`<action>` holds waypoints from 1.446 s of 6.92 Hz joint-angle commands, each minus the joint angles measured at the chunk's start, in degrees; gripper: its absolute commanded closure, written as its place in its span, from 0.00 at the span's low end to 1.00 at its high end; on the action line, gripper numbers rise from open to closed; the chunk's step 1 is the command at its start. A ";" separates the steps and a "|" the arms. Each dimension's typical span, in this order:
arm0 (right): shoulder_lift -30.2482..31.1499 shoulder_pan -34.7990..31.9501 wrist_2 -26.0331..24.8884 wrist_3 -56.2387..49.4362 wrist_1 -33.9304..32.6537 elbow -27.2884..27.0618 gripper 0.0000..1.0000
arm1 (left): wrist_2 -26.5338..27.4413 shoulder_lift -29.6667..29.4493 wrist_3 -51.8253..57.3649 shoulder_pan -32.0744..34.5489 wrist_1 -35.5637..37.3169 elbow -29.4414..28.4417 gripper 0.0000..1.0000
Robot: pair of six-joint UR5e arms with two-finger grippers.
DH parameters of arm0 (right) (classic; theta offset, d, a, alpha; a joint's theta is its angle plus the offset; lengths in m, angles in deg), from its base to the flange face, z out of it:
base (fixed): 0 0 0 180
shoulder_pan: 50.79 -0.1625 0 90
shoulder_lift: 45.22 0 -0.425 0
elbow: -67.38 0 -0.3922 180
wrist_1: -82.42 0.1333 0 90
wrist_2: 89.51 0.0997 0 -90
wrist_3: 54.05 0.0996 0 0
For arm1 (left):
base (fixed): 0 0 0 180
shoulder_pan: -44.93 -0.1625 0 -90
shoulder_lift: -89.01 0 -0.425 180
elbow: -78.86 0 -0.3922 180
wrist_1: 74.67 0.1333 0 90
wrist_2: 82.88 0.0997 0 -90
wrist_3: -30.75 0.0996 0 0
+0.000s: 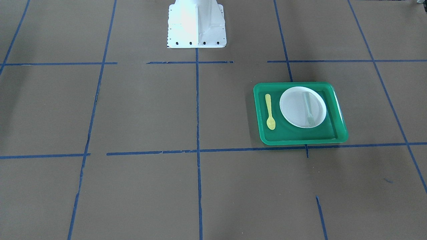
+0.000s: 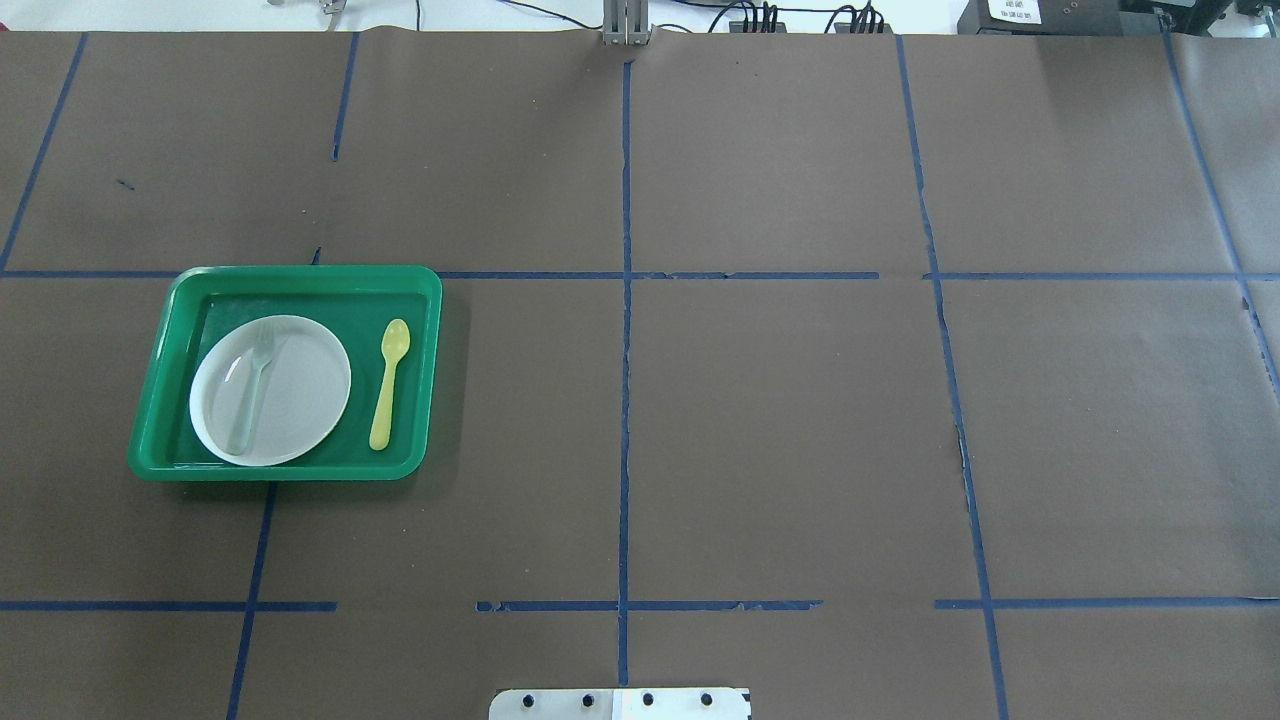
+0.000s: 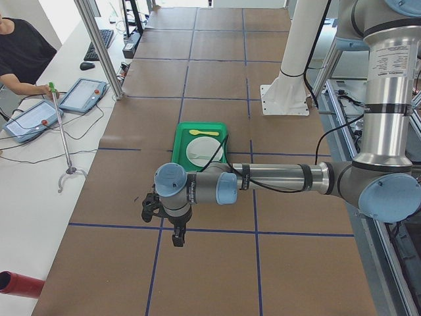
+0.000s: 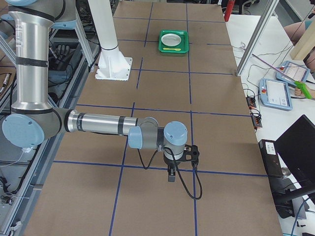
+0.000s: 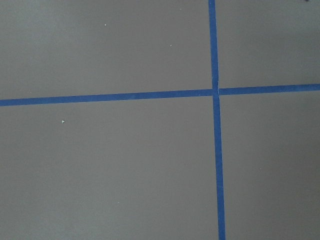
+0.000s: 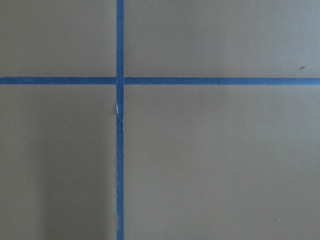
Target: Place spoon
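The pale-yellow spoon [image 1: 270,111] lies flat in the green tray [image 1: 300,141], beside the white plate [image 1: 293,106] and apart from it. It also shows in the overhead view [image 2: 389,383], right of the plate [image 2: 290,390]. A grey-green fork [image 2: 250,385] lies on the plate. My left gripper [image 3: 176,237] shows only in the exterior left view, hanging over bare table well away from the tray; I cannot tell if it is open or shut. My right gripper [image 4: 171,176] shows only in the exterior right view, far from the tray [image 4: 173,42]; its state cannot be told.
The table is covered in brown paper with a grid of blue tape. The white robot base [image 1: 196,23] stands at the middle of the robot's side. Both wrist views show only paper and tape. Operators sit at side desks with tablets [image 3: 82,95].
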State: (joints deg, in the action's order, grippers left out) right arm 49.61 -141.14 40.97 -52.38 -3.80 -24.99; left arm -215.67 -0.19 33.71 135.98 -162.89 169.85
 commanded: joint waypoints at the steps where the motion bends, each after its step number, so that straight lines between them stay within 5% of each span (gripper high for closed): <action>1: 0.00 0.00 0.04 0.00 0.00 0.00 0.00 | -0.01 0.16 0.12 0.09 3.06 0.59 0.00; 10: 0.00 0.00 0.04 0.00 0.00 0.00 0.00 | -1.68 -0.37 0.12 0.09 3.15 0.68 0.00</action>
State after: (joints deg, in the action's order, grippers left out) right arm 49.61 -141.14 40.98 -52.38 -3.80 -24.97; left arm -217.38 -0.64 33.82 136.00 -159.77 170.42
